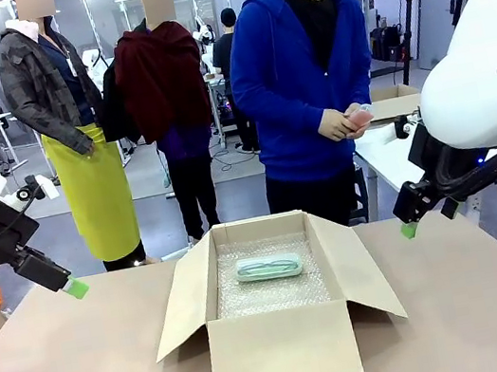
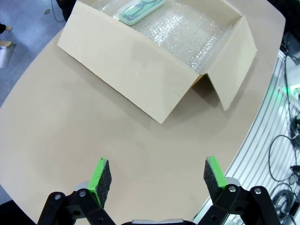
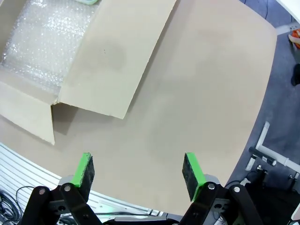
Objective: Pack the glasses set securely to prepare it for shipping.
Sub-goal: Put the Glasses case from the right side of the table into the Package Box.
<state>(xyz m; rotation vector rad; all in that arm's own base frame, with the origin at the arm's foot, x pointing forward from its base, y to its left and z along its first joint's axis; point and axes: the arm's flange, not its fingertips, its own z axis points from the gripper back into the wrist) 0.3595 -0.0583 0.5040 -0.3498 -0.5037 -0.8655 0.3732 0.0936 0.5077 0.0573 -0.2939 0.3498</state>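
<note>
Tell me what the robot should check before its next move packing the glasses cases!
1. Flaps of the cardboard box are open: ok.
2. The bubble wrap lines the box floor: ok.
3. The mint green case lies inside the box: ok.
4. The pale pink case is in the box: not ok, the person's hand holds it at the far side.
5. The left gripper is open and empty: ok.
6. The right gripper is open and empty: ok.
</note>
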